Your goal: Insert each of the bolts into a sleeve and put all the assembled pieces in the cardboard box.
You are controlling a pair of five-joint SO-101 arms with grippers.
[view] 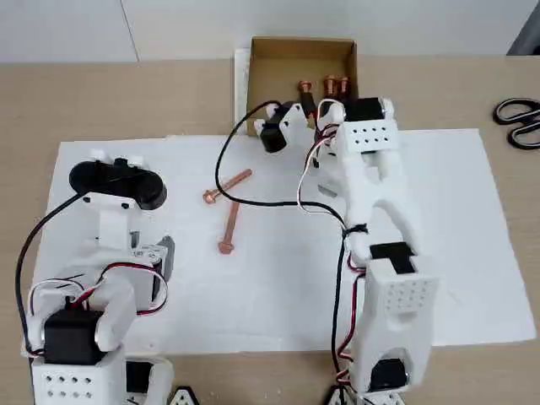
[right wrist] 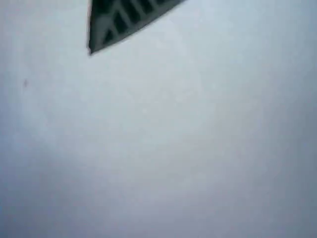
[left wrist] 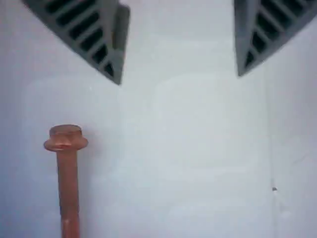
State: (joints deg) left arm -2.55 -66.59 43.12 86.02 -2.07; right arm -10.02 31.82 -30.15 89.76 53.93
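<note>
Two copper bolts lie on the white paper, one slanted and one nearly straight. Three copper pieces rest inside the cardboard box at the back. My left arm stands at the paper's left side, left of both bolts. Its gripper is open over bare paper, with a bolt's flanged head lying off to one side of it. My right gripper hangs at the box's front edge, open, one finger over blank paper.
A white paper sheet covers the middle of the wooden table. Scissors lie at the far right edge. A black cable from the right arm crosses the paper over the slanted bolt.
</note>
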